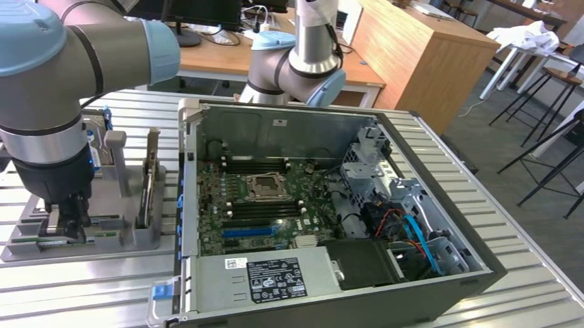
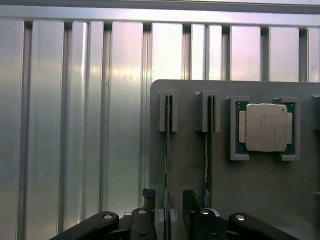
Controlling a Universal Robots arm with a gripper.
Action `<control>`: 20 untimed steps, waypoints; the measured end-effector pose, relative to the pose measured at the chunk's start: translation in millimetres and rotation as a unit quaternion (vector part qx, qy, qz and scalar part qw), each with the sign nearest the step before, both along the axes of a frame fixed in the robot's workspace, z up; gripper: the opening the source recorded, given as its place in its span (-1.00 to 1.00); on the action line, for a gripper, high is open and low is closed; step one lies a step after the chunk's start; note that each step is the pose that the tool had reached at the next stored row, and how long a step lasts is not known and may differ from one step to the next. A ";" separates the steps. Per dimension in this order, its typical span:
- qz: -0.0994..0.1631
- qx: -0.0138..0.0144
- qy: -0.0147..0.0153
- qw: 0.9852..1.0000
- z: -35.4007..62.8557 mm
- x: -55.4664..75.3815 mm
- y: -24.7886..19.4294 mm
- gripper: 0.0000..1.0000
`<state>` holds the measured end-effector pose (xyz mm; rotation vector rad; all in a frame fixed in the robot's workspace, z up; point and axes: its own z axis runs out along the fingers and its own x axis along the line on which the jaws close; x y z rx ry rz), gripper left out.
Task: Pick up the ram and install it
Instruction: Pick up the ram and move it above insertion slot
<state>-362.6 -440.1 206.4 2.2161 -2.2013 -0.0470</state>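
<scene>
Ram (image 2: 166, 150): we are seeing it as a thin stick standing on edge in a narrow slot of the grey holder (image 2: 190, 105), edge-on to the wrist view.
Fingers (image 2: 190, 207): we are finding them standing apart, one on each side of the ram's near end, with a gap showing on both sides and no grip on it.
Gripper (image 1: 70, 232): we are seeing it pointing straight down onto the holder in the exterior view, under the grey and blue arm (image 1: 55, 102).
Second stick (image 2: 206, 150): we are noting it standing in the neighbouring slot, just beside the ram and parallel to it.
Processor chip (image 2: 265, 127): we are seeing this square silver part lying flat in its own recess, beyond the second stick.
Table (image 1: 91, 287): we are finding the holder resting on its ribbed metal slats.
Computer case (image 1: 283, 137): we are seeing it lying open on the same table, to the exterior view's right of the holder. Its motherboard (image 1: 264, 205) is facing up, with dark memory slots on both sides of the bare processor socket (image 1: 264, 183).
</scene>
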 end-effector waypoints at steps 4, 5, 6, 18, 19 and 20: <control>0.001 0.000 0.000 1.000 -0.7 0.1 0.0 -0.29; 0.001 0.000 0.000 1.000 -1.2 0.1 0.0 -0.29; 0.001 0.000 0.000 1.000 -1.8 0.1 0.0 -0.29; 0.003 0.000 0.000 1.000 -4.8 0.0 0.0 -0.29; 0.003 0.000 0.000 1.000 -4.8 0.0 0.0 -0.29; 0.003 0.000 0.000 1.000 -4.8 0.0 0.0 -0.29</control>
